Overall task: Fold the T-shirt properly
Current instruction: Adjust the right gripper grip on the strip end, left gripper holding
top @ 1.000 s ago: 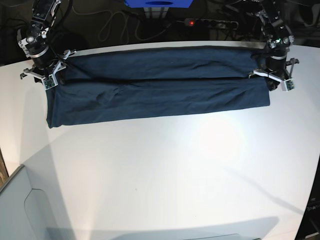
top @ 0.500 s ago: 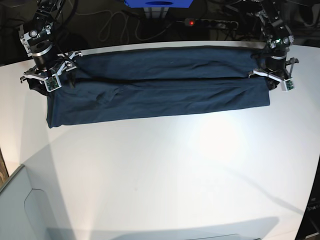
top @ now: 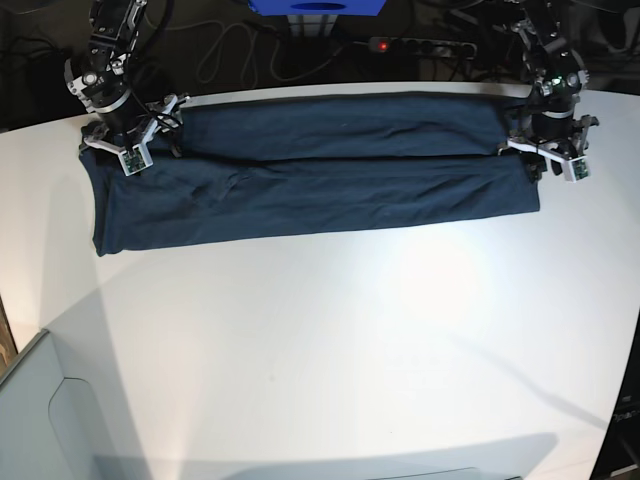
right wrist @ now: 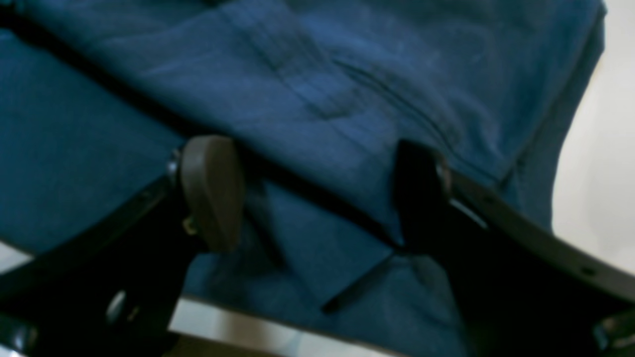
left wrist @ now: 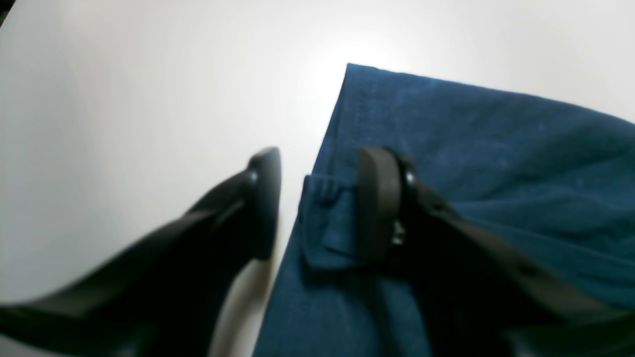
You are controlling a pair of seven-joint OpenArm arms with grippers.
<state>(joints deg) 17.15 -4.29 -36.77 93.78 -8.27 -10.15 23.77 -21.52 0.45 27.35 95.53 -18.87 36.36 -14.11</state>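
The dark teal-blue T-shirt (top: 320, 175) lies folded into a long band across the back of the white table (top: 330, 340). My left gripper (top: 548, 158) is at the band's right end. In the left wrist view (left wrist: 320, 203) it is open, with one finger (left wrist: 263, 198) over bare table and the other (left wrist: 379, 198) on the cloth, a small fold of the shirt's edge (left wrist: 322, 233) between them. My right gripper (top: 125, 150) is over the band's left end. In the right wrist view (right wrist: 315, 193) it is open, just above the cloth (right wrist: 347, 89), holding nothing.
A power strip with a red light (top: 380, 45), cables and a blue box (top: 315, 8) lie behind the table's back edge. A grey panel (top: 35, 420) stands at the front left corner. Bare white table stretches in front of the shirt.
My right gripper has moved from the shirt's left edge rightwards and back, onto the cloth, still over the left end. My left gripper has hardly moved.
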